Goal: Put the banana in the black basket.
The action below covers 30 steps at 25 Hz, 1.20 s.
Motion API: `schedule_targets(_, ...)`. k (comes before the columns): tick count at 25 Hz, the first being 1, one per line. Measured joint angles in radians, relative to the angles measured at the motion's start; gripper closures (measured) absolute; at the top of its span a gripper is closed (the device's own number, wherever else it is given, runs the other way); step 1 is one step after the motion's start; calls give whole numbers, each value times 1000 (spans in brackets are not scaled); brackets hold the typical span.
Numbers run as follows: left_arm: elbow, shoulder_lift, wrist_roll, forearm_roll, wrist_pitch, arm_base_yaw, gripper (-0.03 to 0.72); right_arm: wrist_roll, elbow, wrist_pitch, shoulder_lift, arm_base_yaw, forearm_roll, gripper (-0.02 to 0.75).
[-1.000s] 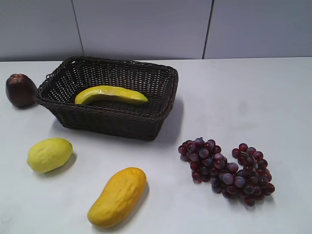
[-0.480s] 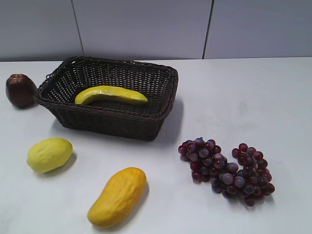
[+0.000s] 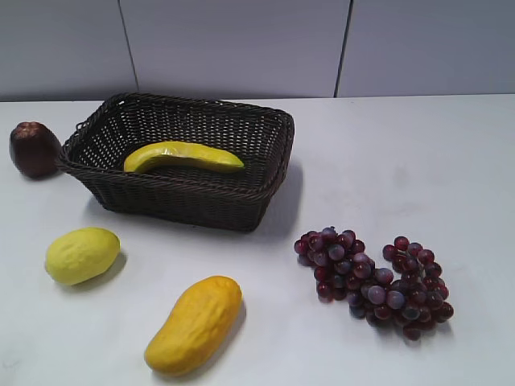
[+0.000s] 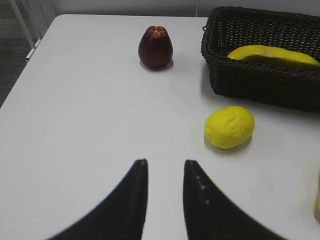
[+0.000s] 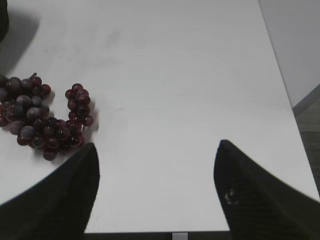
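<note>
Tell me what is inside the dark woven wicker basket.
A curved yellow banana lies alone inside the dark woven wicker basket. The near wall hides part of the floor.

this looks like a lab or test room to me, not a home. i work over a bare white table (image 3: 418, 161) set against a plain grey panelled wall (image 3: 241, 48) with thin seams. the fruit is laid out well apart like samples: grapes (image 3: 374, 281), a lemon (image 3: 81, 255), a mango (image 3: 195, 323), a dark red fruit (image 3: 34, 149), and a wicker basket (image 3: 177, 197).
</note>
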<state>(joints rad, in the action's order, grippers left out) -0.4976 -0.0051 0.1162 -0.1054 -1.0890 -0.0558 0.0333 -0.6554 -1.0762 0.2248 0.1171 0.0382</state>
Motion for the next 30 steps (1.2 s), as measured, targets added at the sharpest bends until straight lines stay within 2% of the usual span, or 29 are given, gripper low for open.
schedule_targets(6,0,0,0,0,0,0,449,-41,10,5,-105,-21,-44,165)
schedule_targets(14,0,0,0,0,0,0,449,-48,153,8,-222,-22,-85,165)
schedule_targets(30,0,0,0,0,0,0,449,-48,159,25,-231,-24,-99,166)
